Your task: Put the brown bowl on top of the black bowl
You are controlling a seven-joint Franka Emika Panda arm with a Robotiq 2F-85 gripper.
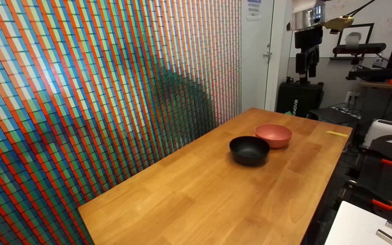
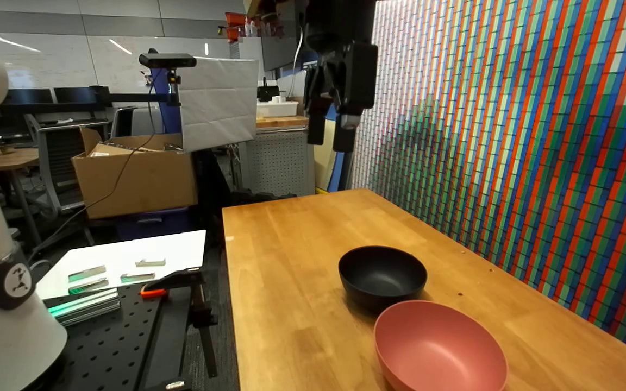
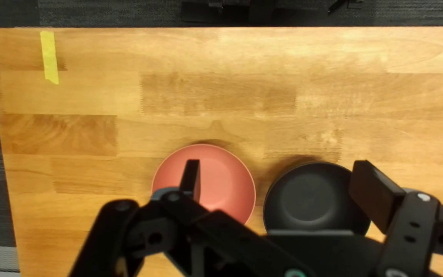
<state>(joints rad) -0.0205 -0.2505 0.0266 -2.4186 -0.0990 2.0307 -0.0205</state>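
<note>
Beside a colourful striped wall (image 2: 514, 130), the wooden table (image 2: 291, 293) carries the brown bowl (image 2: 438, 347), smooth and reddish, just beside the black bowl (image 2: 382, 274), while the gripper (image 3: 277, 175) above is spread wide.

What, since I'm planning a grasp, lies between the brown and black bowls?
In the wrist view, only bare table separates the brown bowl from the black bowl.

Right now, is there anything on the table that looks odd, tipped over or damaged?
Nothing looks tipped or damaged: the brown bowl and the black bowl both stand upright, with a gap between them in the wrist view. Slightly odd is a yellow strip, perhaps tape, near a corner of the table, with no obvious purpose.
</note>
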